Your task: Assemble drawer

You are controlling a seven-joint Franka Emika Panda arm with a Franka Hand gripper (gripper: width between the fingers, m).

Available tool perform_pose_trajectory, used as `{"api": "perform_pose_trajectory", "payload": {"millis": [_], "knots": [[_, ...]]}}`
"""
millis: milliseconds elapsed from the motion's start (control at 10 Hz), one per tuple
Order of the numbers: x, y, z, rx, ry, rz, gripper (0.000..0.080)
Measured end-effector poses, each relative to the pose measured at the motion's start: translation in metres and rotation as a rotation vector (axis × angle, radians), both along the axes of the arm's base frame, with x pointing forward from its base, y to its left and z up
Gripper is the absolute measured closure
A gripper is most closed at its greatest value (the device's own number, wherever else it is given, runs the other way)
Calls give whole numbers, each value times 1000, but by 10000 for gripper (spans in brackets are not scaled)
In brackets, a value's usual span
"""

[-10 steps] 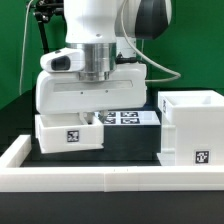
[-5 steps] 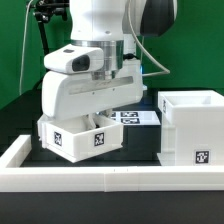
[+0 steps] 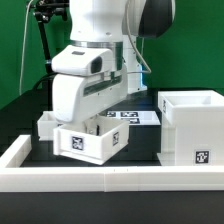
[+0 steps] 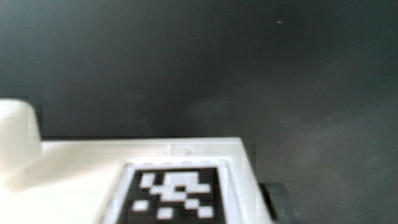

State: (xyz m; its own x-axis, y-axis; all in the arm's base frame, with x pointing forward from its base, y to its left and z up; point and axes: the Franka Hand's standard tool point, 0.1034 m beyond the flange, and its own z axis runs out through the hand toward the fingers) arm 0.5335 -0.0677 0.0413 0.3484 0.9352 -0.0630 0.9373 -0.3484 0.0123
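Observation:
My gripper (image 3: 101, 117) is shut on a small white tray (image 3: 88, 142) of the drawer and holds it turned at an angle just above the black table, tag facing forward. In the wrist view the tray (image 4: 107, 165) and its tag fill the lower part, with one dark finger (image 4: 270, 194) against its side. A second small tray (image 3: 47, 122) lies behind it towards the exterior view's left. The large hollow shell (image 3: 192, 125) stands at the exterior view's right, apart from the held tray.
The long low white border wall (image 3: 100, 178) runs along the front and up the left side. The marker board (image 3: 133, 116) lies flat behind the gripper. A dark stand and cables rise at the back left.
The gripper has turned the small tray and carried it towards the exterior view's right and front. The shell has not moved.

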Motion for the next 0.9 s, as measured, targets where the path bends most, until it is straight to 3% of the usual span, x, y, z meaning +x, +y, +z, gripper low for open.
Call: {"api": "perform_pose_trajectory", "payload": {"millis": [200, 600, 900], "knots": [[-1, 8, -4, -10, 20, 181, 757], [-2, 4, -5, -11, 24, 212, 757], [-1, 28, -12, 8, 42, 262, 757]]}}
